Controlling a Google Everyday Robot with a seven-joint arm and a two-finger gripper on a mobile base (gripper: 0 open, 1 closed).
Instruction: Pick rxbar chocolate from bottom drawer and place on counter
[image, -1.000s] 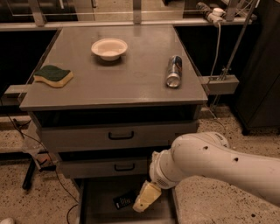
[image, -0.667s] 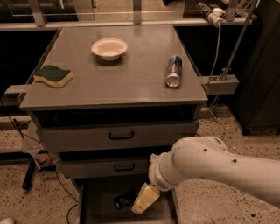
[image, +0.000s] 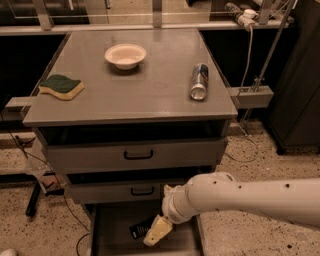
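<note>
Since the gripper (image: 157, 231) sits low inside the open bottom drawer (image: 112, 235), right at the right end of the rxbar chocolate (image: 139, 229), the camera view suggests that the grasp itself is the step in hand. Whether the gripper is wide, narrow or closed on the bar cannot be told. To do it well, the robot should take the bar across its narrow width, close to the drawer floor because the bar is so flat. It should then lift clear of the middle drawer (image: 142, 191) before heading for the counter (image: 145, 95). The bar is a small, flat, black wrapper with white print, lying aslant on the drawer floor. On the counter sit a sponge (image: 61, 86), a white bowl (image: 125, 55) and a can (image: 199, 81) on its side.
</note>
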